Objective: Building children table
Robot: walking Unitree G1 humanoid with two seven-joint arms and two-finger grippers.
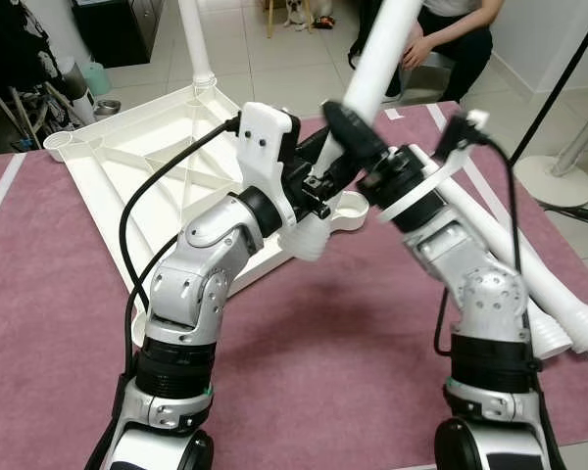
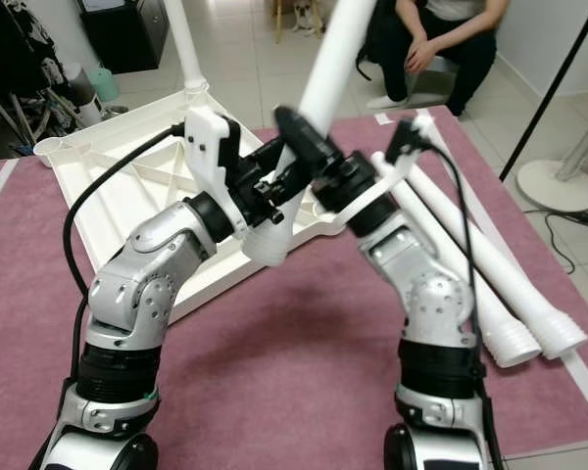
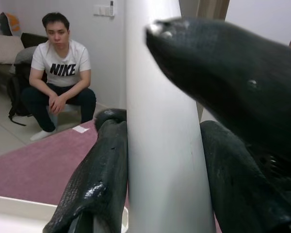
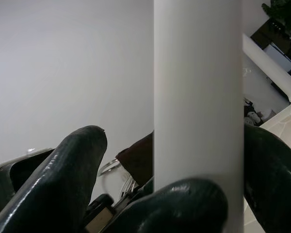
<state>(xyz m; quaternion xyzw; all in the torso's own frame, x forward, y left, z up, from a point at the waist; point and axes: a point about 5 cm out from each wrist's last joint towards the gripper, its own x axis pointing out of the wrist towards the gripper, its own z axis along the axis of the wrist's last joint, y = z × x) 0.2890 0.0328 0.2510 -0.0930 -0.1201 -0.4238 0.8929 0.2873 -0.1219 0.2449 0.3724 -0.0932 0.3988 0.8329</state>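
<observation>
On the maroon mat (image 1: 323, 372), from my left, the upturned white tabletop (image 1: 147, 166) lies with one leg already standing in its far corner socket, and the near corner socket (image 1: 348, 209) sits just behind my two grippers. The left gripper (image 1: 318, 186) has its jaws closed on the lower part of the white table leg (image 1: 377, 69); the right gripper (image 1: 348, 132) is open around the same leg just above. The leg tilts up and away, its ribbed foot (image 1: 312, 238) hanging near the socket, not yet seated. I judge the step is seating it: I should bring the leg upright, centre the foot over the socket, then press straight down. Two spare legs (image 1: 529, 284) lie at the right.
</observation>
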